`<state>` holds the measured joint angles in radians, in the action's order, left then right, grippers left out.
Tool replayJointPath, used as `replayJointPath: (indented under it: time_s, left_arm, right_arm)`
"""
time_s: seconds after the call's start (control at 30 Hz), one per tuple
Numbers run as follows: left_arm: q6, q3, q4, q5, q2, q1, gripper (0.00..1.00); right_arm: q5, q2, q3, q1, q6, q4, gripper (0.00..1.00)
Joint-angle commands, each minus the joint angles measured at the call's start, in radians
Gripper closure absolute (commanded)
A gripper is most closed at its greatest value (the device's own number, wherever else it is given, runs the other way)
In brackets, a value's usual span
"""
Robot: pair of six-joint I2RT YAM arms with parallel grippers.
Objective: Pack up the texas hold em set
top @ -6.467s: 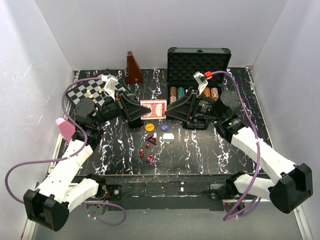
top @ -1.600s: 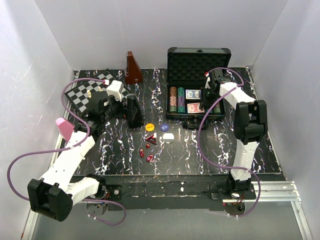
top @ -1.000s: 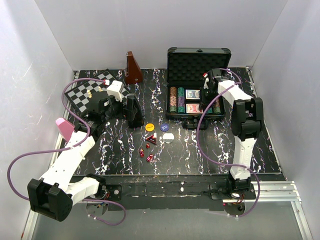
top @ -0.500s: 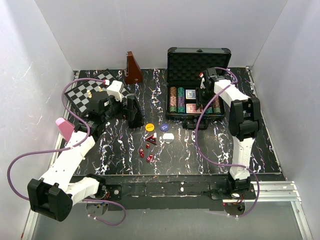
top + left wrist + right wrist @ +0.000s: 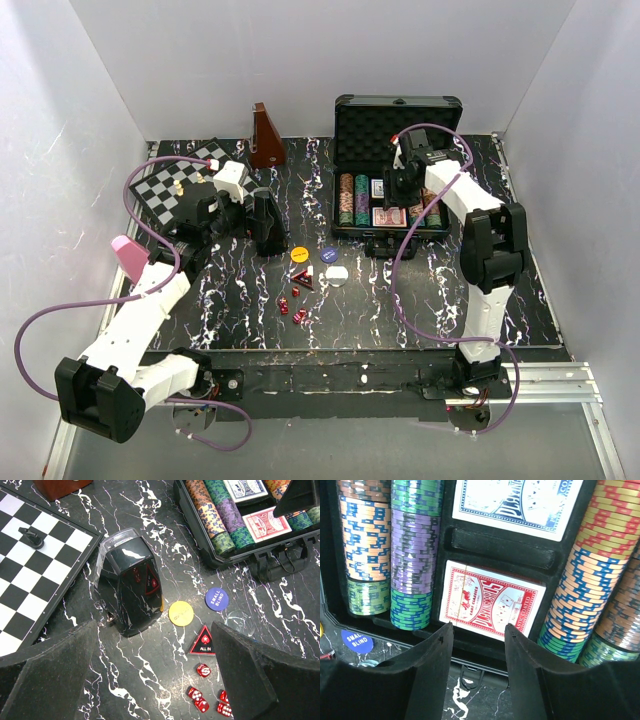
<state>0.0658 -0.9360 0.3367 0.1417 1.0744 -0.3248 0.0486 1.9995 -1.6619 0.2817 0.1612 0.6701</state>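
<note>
**At the table's far edge, the poker case lies open with both decks in**

At the far edge of the black marbled table (image 5: 420, 300), right of centre, the black hard case (image 5: 398, 118) has its foam-lined lid raised. Striped chip rows (image 5: 412, 555) fill the tray on both sides. Between them a blue card deck (image 5: 517, 500) lies in the farther slot and a red card deck (image 5: 492, 601) in the nearer one.

The right gripper (image 5: 477, 627) hangs over the red deck. Its jaws are partly apart with nothing between them.

Toward the middle of the table, in front of the case, are a yellow button (image 5: 181, 613), a blue "SMALL BLIND" button (image 5: 217, 599) and a pale round button (image 5: 240, 622). A red "ALL IN" triangle (image 5: 204, 641) lies just beside them, and a handful of small red dice (image 5: 203, 670) sits nearer the table's near edge.

The left gripper (image 5: 154, 630) hovers above this spread, jaws spread wide and holding nothing. Under it a glossy black box (image 5: 131, 582) stands on the table beside the yellow button.

A chessboard (image 5: 30, 565) carrying a black pawn (image 5: 31, 535) occupies the far-left corner. A brown pyramid-shaped object (image 5: 265, 138) stands at the far edge, between board and case.
</note>
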Motion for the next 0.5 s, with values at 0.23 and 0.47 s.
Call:
replayJointPath:
  time_s: [0.23,0.47]
  left_arm:
    - [-0.015,-0.037,0.002,-0.016,-0.019,-0.005,0.02]
    - [-0.017,-0.037,0.002,-0.016,-0.024,-0.007,0.02]
  right_arm:
    - [0.008,-0.001,0.024,-0.015,0.05,-0.052,0.59]
    - [-0.019,0.076,0.011,-0.021,0.063,-0.021,0.63]
